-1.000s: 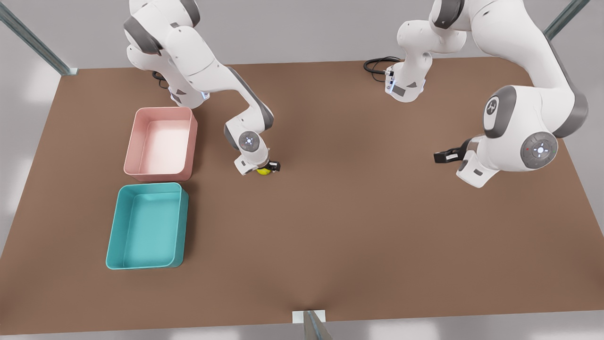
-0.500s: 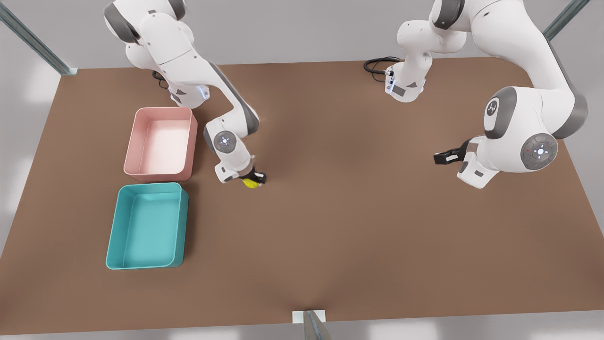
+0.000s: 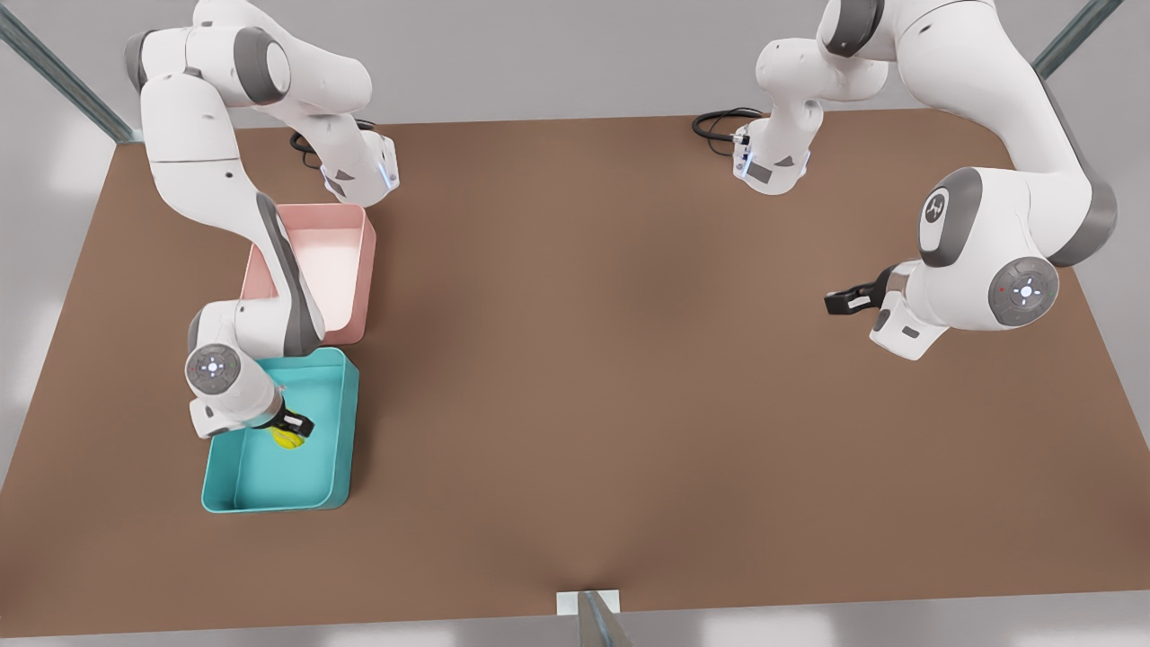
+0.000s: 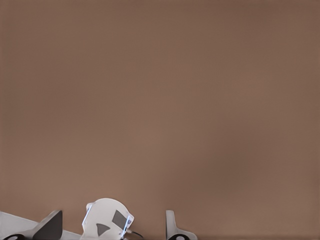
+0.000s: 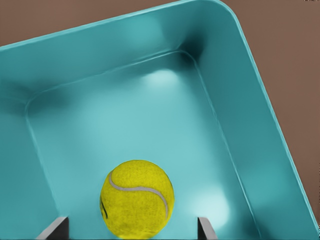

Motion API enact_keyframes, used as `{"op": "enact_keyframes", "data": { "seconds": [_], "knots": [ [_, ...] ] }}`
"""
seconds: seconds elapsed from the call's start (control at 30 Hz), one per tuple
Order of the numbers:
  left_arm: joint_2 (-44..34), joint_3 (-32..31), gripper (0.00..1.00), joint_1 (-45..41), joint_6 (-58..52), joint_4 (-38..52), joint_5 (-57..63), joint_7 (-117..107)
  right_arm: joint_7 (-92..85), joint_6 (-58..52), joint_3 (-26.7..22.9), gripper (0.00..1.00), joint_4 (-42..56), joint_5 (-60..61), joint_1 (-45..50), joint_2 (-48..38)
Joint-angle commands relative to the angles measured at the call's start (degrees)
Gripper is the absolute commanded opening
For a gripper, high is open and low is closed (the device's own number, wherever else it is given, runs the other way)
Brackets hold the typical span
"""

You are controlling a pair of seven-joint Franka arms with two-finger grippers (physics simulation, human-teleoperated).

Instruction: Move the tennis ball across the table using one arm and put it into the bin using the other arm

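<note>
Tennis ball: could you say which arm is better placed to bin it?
Right: the right gripper hangs over the teal rectangular plastic tub, jaws open around the fuzzy yellow-green tennis ball; the left gripper waits far off.

Even, soft overhead light; the table (image 3: pixel 629 377) shows faint diffuse arm shadows. Pale glare patches sit on the bin (image 5: pixel 165 80) floor beyond the fingers (image 5: pixel 205 227) (slightly soft-edged throughout).
</note>
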Motion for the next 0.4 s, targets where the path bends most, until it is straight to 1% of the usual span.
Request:
{"op": "enact_keyframes", "data": {
  "seconds": [0.0,0.03,0.07,0.1,0.13,0.17,0.2,0.23,0.27,0.33,0.37],
  "knots": [
    [-0.1,0.0,1.0,0.0,-0.1,0.0,0.0,-0.9,-17.6,-2.1,0.0,1.0,0.0,0.1,-0.1,0.0],
    [-0.1,0.0,1.0,0.0,-0.1,0.0,0.0,-0.9,-18.2,-6.9,0.4,1.0,0.4,3.4,0.0,-0.6],
    [-0.1,0.0,1.0,-0.1,-0.1,0.0,0.0,-0.9,-18.6,-20.2,0.6,1.0,4.8,9.0,0.8,-0.3],
    [-0.1,0.0,1.0,0.0,-0.1,0.0,0.0,-0.9,-24.5,-34.6,0.6,1.0,10.0,12.0,0.8,0.1],
    [0.0,0.0,1.0,0.0,-0.1,0.0,0.0,-0.9,-25.6,-46.7,0.6,1.0,18.0,11.4,1.4,-0.1],
    [-0.1,0.0,1.0,0.0,-0.1,0.0,0.0,-0.9,-25.3,-54.4,-0.1,1.0,26.0,11.3,1.6,-0.6],
    [-0.1,-0.1,1.0,-0.1,-0.7,0.0,0.0,-1.0,-25.5,-55.6,0.6,1.0,30.4,7.3,1.1,-2.1],
    [-0.1,-0.1,1.0,-0.2,-0.8,0.0,0.0,-1.0,-25.3,-55.6,0.6,1.0,29.6,6.4,1.2,-8.4],
    [-0.2,-0.1,1.0,-0.2,-0.9,0.0,0.0,-1.0,-25.4,-55.6,0.6,1.0,27.6,6.6,1.1,-13.1],
    [-0.2,-0.1,1.0,-0.1,-0.9,0.0,0.0,-1.0,-25.4,-54.7,0.6,1.0,22.0,7.5,0.5,-19.7],
    [-0.2,-0.1,1.0,-0.1,-1.3,0.1,0.1,-1.0,-25.2,-54.7,0.6,1.0,20.9,8.0,0.4,-21.1]
  ]
}}
